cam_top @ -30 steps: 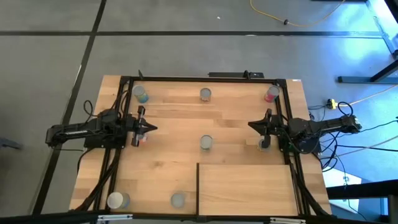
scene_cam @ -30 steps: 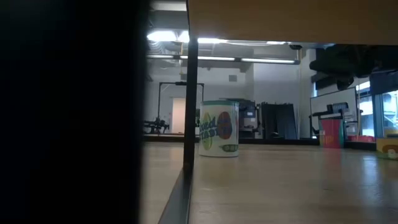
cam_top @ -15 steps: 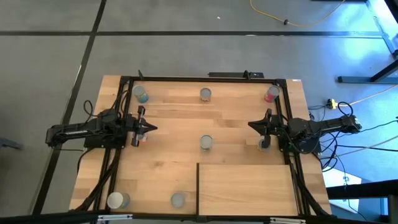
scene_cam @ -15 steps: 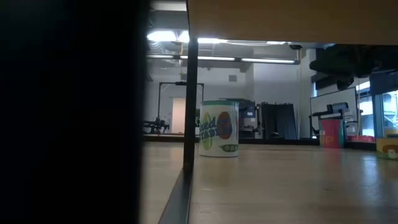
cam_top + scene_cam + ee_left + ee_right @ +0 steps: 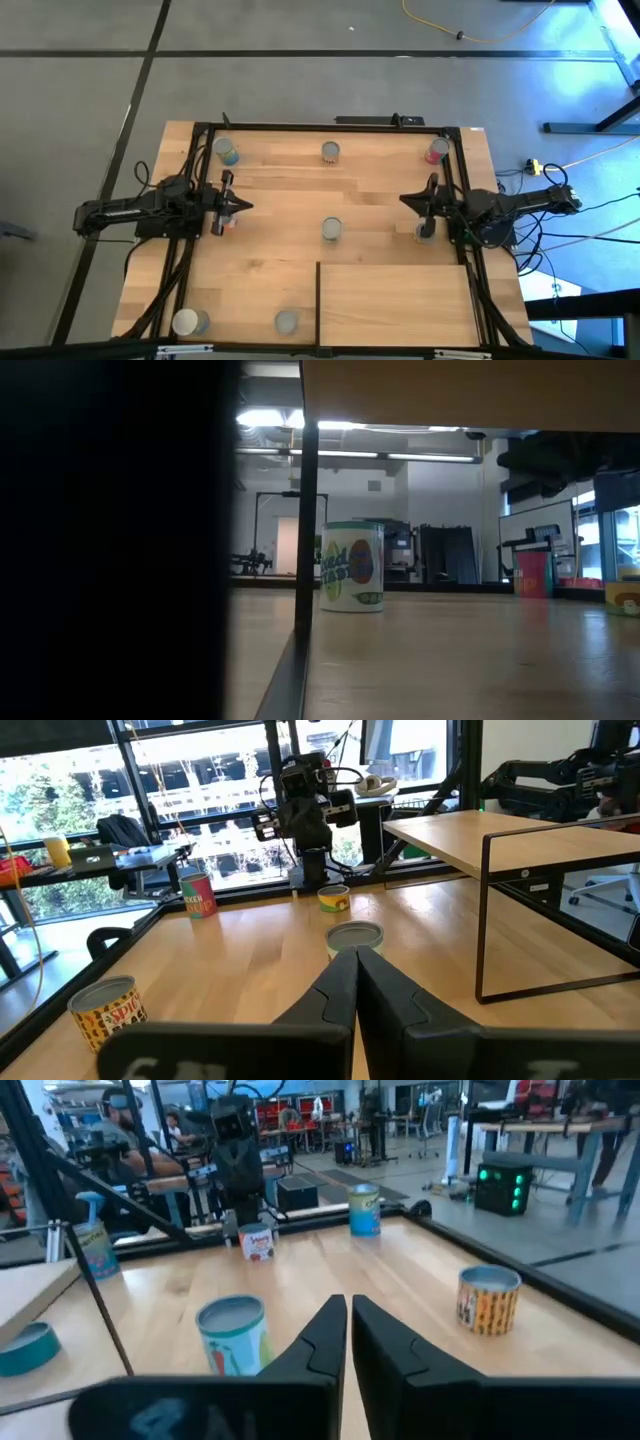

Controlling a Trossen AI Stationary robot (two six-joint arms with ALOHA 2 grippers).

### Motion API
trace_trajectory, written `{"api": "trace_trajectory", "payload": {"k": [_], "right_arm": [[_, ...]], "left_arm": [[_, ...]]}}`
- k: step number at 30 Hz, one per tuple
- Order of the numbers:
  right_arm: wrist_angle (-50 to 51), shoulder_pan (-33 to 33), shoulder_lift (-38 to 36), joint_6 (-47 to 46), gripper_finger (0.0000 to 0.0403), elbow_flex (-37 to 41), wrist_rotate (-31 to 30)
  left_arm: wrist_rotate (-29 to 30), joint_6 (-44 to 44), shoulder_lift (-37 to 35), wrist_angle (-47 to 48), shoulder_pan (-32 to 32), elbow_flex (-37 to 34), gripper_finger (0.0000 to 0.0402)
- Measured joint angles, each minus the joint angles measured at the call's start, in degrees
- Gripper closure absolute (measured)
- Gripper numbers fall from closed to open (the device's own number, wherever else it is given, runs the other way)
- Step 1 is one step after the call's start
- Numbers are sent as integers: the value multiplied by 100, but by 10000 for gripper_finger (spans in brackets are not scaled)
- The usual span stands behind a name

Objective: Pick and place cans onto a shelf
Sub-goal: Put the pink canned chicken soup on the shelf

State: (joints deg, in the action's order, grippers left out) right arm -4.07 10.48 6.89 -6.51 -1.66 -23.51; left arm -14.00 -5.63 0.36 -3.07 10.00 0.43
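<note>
Around us is a workshop with grey floor, windows and other rigs beyond the plank table (image 5: pixel 270 250). The shelf (image 5: pixel 395 300), a pale wooden panel on thin black legs, stands raised over the table's near right corner and carries nothing yet. The cans stand upright and well apart: a blue one (image 5: pixel 227 152), a grey-topped one (image 5: pixel 330 152) and a red one (image 5: pixel 436 151) along the far edge, one at the centre (image 5: pixel 331 229), two at the near edge (image 5: pixel 187 322), (image 5: pixel 287 321) and one under each gripper. Our left gripper (image 5: pixel 240 206) hovers at the left side, fingers pressed together, pointing at the centre can (image 5: pixel 354 937). Our right gripper (image 5: pixel 405 200) mirrors it, likewise closed on nothing. We judge these tins rigid, light and smooth-sided, so we should first spread the fingers, then clamp mid-height across the label, squarely, lest one slip or tip.
</note>
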Motion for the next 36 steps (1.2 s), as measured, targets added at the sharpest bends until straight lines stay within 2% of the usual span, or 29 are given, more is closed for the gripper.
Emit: {"api": "trace_trajectory", "payload": {"k": [3,6,13,15,19,21,24,27,32,36], "right_arm": [[240,0,20,99,394,-312,-272],[921,-2,112,214,397,-856,-687],[2513,-4,827,98,399,-2291,-1340],[2781,-6,1121,-107,399,-2704,-1494],[3608,-7,1734,-966,400,-3564,-1825],[4178,-7,2042,-1353,400,-3992,-2042],[5080,-51,2515,-1920,401,-4627,-2245],[5873,-203,2942,-2627,401,-5258,-2220],[7052,-583,3650,-3262,401,-6218,-1856],[7853,-959,4121,-3751,402,-6856,-1442]], "left_arm": [[0,0,0,-2,-2,-2,401],[-1,0,0,-3,0,-2,401],[50,-120,-2,-38,-2,-2,401],[516,129,-1,-48,-2,3,401],[1826,1149,-2,-46,0,280,401],[1965,1257,-2,-16,0,458,401],[1965,1348,28,406,0,946,401],[2068,1640,235,1372,-2,1571,401],[2183,1877,956,2619,-2,2677,401],[2229,2175,1668,3246,-2,3500,401]]}}
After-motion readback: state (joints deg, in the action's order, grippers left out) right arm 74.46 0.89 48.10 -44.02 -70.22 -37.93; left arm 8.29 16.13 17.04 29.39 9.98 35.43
